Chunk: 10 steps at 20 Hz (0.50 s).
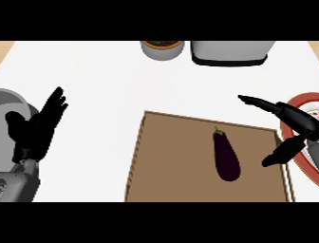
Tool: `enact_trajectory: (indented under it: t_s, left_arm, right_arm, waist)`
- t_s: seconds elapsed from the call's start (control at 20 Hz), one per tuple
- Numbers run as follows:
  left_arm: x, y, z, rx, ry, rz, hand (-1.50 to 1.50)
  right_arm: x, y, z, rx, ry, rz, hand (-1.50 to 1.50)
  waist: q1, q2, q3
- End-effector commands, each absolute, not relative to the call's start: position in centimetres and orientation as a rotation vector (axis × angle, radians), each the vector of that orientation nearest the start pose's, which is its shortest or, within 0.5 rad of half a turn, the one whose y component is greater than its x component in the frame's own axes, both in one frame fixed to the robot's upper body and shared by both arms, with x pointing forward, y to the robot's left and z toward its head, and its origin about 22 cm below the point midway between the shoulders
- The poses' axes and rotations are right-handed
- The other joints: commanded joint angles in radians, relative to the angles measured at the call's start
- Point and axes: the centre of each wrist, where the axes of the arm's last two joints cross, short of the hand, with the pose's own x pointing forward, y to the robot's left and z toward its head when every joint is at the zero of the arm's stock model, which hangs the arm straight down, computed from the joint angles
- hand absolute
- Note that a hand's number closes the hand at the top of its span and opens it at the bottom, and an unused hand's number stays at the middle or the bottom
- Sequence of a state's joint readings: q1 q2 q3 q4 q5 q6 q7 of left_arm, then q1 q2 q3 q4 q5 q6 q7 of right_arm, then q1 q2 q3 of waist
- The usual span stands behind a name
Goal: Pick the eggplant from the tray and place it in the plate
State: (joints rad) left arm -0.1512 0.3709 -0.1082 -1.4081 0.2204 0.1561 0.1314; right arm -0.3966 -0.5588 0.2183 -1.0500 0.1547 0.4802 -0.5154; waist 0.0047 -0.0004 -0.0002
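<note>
The eggplant (225,155) is lying untouched on the brown tray (169,161), and the right hand (288,126), its fingers and thumb spread open and holding nothing, is hovering just beside it above the plate (316,102), so the reaching step is in hand and next it must come down and close around it, while the left hand (36,126) is resting open at the left.
</note>
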Motion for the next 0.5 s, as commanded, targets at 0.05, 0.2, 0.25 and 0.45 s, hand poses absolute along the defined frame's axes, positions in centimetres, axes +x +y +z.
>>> enact_trajectory:
  t_s: [0.05, 0.2, 0.25, 0.45]
  left_arm:
    - [27.7, 27.7, 2.9, 0.165, -1.399, -0.072, 0.00]
    - [28.1, 29.1, 2.6, 0.173, -1.398, -0.085, 0.00]
    - [29.4, 28.0, 1.5, 0.155, -1.407, -0.078, 0.00]
    - [27.5, 28.8, 1.8, 0.171, -1.413, -0.081, 0.00]
  right_arm:
    - [34.1, -29.9, 6.8, 0.099, -1.491, 1.188, -1.50]
    - [32.5, -30.0, 6.1, 0.106, -1.378, 1.272, -1.50]
    - [33.0, -30.0, 4.9, 0.094, -1.355, 1.307, -1.50]
    - [33.0, -27.9, 6.6, 0.006, -1.331, 1.408, -1.50]
  waist:
    - [-0.005, -0.003, 0.000]
    - [-0.011, -0.003, -0.001]
    - [-0.009, 0.002, -0.001]
    - [-0.003, -0.001, 0.000]
